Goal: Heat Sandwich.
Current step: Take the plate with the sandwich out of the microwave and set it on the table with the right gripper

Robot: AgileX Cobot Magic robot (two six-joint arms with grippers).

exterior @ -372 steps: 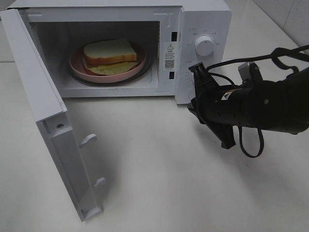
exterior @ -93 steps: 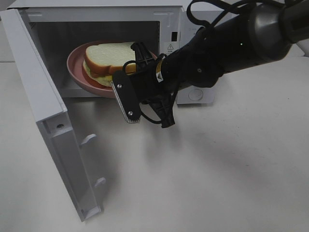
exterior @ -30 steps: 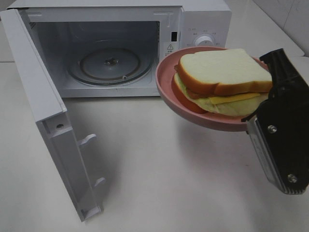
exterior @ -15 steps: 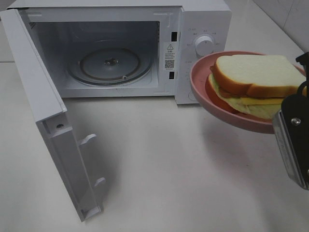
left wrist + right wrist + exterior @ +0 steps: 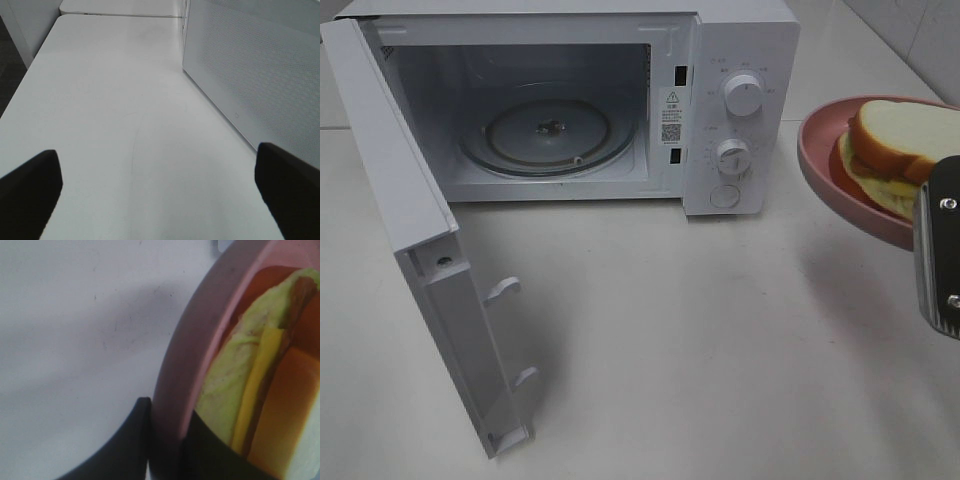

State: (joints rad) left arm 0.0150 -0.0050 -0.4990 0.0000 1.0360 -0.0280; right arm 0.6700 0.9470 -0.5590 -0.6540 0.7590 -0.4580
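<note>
The sandwich (image 5: 903, 148), white bread over yellow-green filling, rides on a round pink plate (image 5: 832, 175) held in the air at the right edge of the exterior view, right of the microwave (image 5: 740, 60). My right gripper (image 5: 932, 245) is shut on the plate's rim; the wrist view shows the fingers (image 5: 130, 445) pinching the pink plate (image 5: 185, 370) beside the sandwich (image 5: 250, 390). The microwave door (image 5: 430, 270) hangs wide open and the glass turntable (image 5: 545, 135) is bare. My left gripper (image 5: 160, 192) is open over bare table beside the microwave's perforated wall (image 5: 250, 65), out of the exterior view.
The microwave's two knobs (image 5: 742, 95) face the front on its right panel. The open door juts toward the table's front left. White tabletop (image 5: 700, 350) spreads in front of the microwave.
The right gripper has carried the plate with the sandwich further right, away from the microwave front, now partly past the frame edge. The left arm is unchanged.
</note>
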